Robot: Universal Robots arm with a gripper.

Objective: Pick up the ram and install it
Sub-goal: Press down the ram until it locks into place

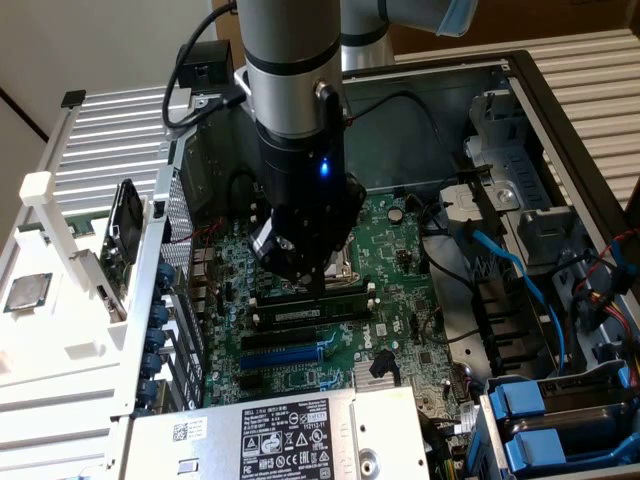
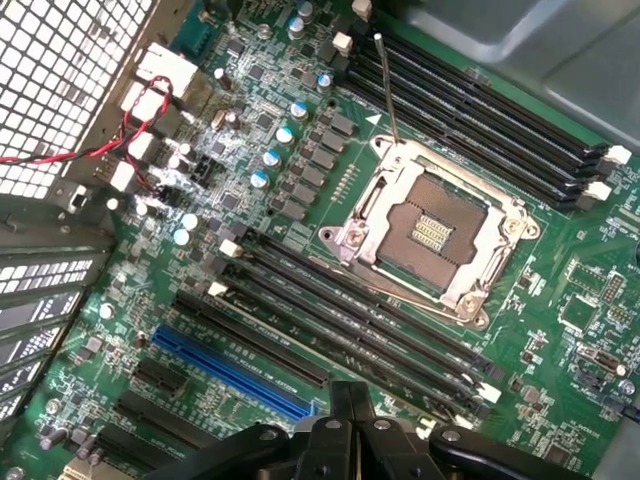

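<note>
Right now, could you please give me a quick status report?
Gripper shut, low over the slots. Ram seated in a slot. Nothing in the way.

Green printed motherboard (image 2: 560,300), long black plastic memory slots (image 2: 340,320) with white end clips (image 2: 617,155), blue expansion slot (image 2: 230,372), red wires (image 2: 140,110), black tool (image 2: 350,425).

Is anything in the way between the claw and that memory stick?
Nothing visible does. The shut gripper hangs just above the ram, which already lies on the motherboard between white end clips; no cable crosses the gap.
</note>
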